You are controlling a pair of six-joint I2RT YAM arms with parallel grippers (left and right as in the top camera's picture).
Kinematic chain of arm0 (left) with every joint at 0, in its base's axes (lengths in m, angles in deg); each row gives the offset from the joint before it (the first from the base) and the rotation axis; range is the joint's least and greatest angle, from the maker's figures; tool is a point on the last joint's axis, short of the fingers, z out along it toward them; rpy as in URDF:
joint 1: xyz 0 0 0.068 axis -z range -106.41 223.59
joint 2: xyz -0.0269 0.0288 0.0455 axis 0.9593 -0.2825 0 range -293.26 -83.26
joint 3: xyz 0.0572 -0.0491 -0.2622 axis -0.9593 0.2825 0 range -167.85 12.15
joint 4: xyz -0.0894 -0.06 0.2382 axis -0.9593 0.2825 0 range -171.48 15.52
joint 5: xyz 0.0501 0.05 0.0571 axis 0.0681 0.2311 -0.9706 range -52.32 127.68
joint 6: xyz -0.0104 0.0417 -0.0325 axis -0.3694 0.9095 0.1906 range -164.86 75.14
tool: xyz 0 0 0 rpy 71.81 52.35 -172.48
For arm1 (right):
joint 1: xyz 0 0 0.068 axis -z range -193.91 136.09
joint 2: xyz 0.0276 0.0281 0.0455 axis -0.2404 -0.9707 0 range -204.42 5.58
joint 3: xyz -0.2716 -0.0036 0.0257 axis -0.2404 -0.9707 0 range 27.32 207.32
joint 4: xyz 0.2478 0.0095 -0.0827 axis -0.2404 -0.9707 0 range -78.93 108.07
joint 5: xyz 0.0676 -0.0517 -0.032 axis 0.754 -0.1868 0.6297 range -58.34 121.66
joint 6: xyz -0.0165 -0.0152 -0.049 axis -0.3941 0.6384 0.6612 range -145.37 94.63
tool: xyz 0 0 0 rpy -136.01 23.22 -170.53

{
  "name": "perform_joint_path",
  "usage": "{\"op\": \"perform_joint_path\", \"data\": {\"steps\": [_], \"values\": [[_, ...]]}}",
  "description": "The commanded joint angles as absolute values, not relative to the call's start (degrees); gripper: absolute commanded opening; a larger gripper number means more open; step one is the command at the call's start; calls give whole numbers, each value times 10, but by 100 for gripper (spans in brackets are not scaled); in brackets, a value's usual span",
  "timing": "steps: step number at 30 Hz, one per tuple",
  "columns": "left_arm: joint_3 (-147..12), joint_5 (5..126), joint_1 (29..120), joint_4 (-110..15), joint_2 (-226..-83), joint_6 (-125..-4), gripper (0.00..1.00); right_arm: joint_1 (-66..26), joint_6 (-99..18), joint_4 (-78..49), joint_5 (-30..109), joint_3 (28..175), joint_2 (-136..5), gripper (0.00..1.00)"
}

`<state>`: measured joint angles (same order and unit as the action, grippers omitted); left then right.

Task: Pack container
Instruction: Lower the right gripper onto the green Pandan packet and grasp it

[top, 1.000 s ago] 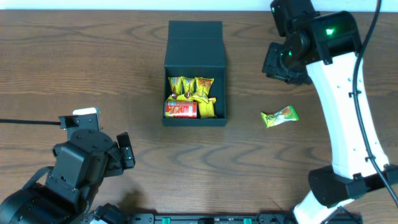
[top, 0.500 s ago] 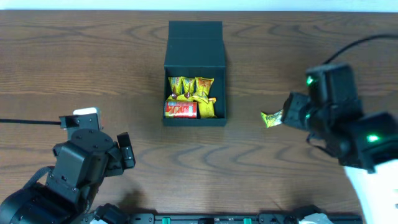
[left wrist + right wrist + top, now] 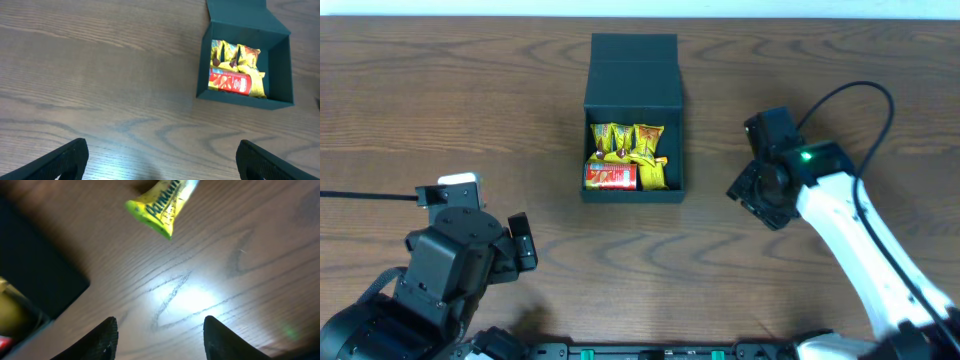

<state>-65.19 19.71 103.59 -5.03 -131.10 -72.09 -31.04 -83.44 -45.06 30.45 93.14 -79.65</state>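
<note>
The container (image 3: 634,110), a dark teal box with its flap lid lying open behind it, stands at the table's middle back and also shows in the left wrist view (image 3: 280,60). Inside lie yellow snack packets (image 3: 630,140) and a red crisp can (image 3: 610,176). My right gripper (image 3: 755,195) hovers just right of the box and hides the loose packet from overhead. In the right wrist view that yellow-green packet (image 3: 160,205) lies on the wood ahead of the open, empty right gripper (image 3: 160,340), with the container's wall (image 3: 40,275) at left. My left gripper (image 3: 162,165) is wide open over bare wood.
The left arm (image 3: 450,265) sits at the table's front left, well away from the box. The white link of the right arm (image 3: 860,250) runs from the gripper towards the front right corner. A black cable (image 3: 365,195) crosses the left edge.
The right arm swung from the back right down to a spot beside the container, over the loose packet, and its jaws opened wider. The left arm stayed still.
</note>
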Motion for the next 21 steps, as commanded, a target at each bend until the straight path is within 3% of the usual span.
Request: {"op": "perform_joint_path", "data": {"steps": [1,7,21], "values": [[-652,197,1033,-49,-1310,-727,95,-302,-875,-439,285,928,-838,56],[-652,197,1033,-35,-1310,-727,96,-240,-894,-422,306,928,-899,48],[-652,197,1033,-35,-1310,-725,95,-189,-835,-318,311,927,-911,49]]}}
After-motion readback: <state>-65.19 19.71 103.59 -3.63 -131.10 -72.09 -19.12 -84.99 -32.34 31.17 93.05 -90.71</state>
